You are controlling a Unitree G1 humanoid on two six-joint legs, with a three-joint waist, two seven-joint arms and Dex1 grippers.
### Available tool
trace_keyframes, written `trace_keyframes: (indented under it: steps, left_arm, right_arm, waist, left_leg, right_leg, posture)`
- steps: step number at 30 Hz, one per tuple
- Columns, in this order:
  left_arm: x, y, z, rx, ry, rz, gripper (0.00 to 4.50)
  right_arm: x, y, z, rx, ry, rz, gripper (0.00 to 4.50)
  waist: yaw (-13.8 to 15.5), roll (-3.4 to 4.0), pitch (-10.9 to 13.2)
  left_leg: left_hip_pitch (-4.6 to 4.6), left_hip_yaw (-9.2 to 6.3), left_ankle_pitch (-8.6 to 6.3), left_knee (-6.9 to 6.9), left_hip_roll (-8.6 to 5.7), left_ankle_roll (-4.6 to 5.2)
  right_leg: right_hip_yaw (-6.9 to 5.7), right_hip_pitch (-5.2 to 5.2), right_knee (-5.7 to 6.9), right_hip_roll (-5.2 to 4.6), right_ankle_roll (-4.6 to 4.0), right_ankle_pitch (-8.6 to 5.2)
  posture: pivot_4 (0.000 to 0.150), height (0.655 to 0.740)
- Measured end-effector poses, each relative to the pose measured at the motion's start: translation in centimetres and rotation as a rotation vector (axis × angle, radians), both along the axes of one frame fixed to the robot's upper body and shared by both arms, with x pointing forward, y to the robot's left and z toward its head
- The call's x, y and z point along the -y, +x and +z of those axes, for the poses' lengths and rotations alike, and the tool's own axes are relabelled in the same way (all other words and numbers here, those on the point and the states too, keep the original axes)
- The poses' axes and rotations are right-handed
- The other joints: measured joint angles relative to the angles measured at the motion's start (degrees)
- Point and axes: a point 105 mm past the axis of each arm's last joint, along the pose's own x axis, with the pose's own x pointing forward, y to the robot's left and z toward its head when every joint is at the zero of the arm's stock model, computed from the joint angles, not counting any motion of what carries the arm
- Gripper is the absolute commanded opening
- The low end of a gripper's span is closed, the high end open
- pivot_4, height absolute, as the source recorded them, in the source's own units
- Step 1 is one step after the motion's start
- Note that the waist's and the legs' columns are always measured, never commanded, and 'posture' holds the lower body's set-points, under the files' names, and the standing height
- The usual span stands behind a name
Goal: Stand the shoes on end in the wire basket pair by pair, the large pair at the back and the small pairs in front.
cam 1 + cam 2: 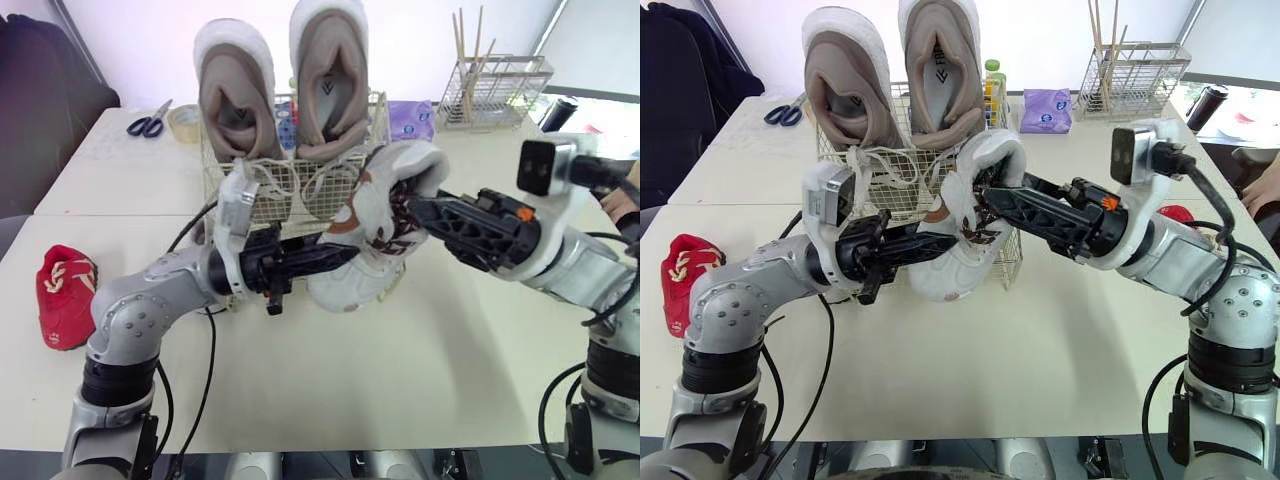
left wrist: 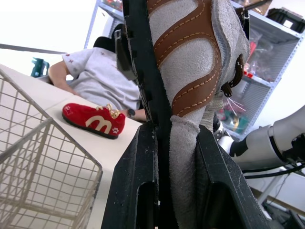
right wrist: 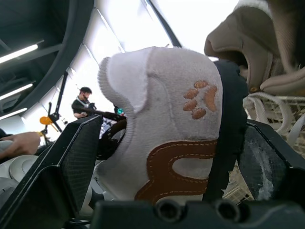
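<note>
Left eye view: a white shoe (image 1: 368,228) with brown swirls is held between both arms, just near of the basket (image 1: 268,208) and outside it.
Shoe: tilted, heel end up and to the right, toe end lower but well above the table (image 1: 420,370).
Left gripper (image 1: 342,256): clamped on the shoe's side, one black finger (image 2: 136,181) on the sole, the other on the upper.
Right gripper (image 1: 415,205): closing on the shoe at its heel collar, which sits between its two fingers (image 3: 71,157).
Basket: wire, at mid table, on the far side of the grippers.
Big pair (image 1: 328,80): two beige shoes standing on end side by side in the basket, reaching well above its rim, laces hanging over the near wall.
Left red shoe (image 1: 65,295): small, lying on the table well left of the left arm.
Right red shoe (image 2: 94,120): small, lying on the table to the right.
Far left: scissors (image 1: 148,122) beside a tape roll (image 1: 185,122).
Far right: purple pack (image 1: 412,118), then a wire rack (image 1: 495,90) holding sticks.
Person (image 2: 97,78): seated past the table's right side.
</note>
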Motion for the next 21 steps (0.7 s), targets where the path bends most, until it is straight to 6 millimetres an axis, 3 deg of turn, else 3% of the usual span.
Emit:
trace_keyframes:
  steps: [6,7,12,16,21]
  left_arm:
    - [0.0,-0.1,0.2,0.013,-0.014,-0.008,0.29]
    - [-0.1,-0.2,0.3,0.015,-0.019,-0.013,0.79]
    - [-0.2,-0.2,0.2,0.009,-0.032,-0.030,3.09]
    - [-1.0,0.2,0.2,0.036,0.018,0.028,3.09]
    - [-4.7,0.1,0.8,0.092,0.117,0.168,3.09]
  right_arm:
    - [0.0,0.2,0.1,-0.012,-0.002,-0.016,0.65]
    - [0.0,0.2,0.1,-0.015,-0.001,-0.013,0.41]
    - [-0.6,-0.5,0.9,0.009,-0.013,0.017,0.36]
    - [-0.8,-0.6,1.8,0.055,-0.064,-0.001,0.36]
    - [-0.5,-0.7,4.7,0.193,-0.121,-0.059,0.36]
  waist:
    - [0.04,0.00,0.00]
    - [0.05,0.00,0.00]
    - [-0.01,0.00,0.00]
    - [-0.03,0.00,0.01]
    - [-0.21,-0.01,0.03]
  left_leg:
    - [-0.01,0.00,0.00,0.00,0.00,0.00]
    - [-0.01,0.00,0.00,0.00,0.00,0.00]
    - [-0.01,-0.01,0.00,-0.01,0.01,0.01]
    - [-0.06,-0.02,0.00,-0.03,0.02,0.01]
    - [-0.06,-0.04,-0.01,-0.14,0.07,0.01]
  right_leg:
    - [0.00,0.00,-0.02,-0.01,0.00,0.00]
    - [0.00,0.00,-0.02,-0.01,0.00,0.00]
    - [0.00,-0.01,-0.02,0.00,0.00,0.00]
    - [0.01,-0.07,-0.04,-0.01,-0.01,-0.01]
    - [0.06,-0.17,-0.08,0.01,-0.03,-0.01]
  posture:
    - [0.150,0.7400]
    - [0.150,0.7400]
    - [0.150,0.7400]
    - [0.150,0.7400]
    - [0.150,0.7400]
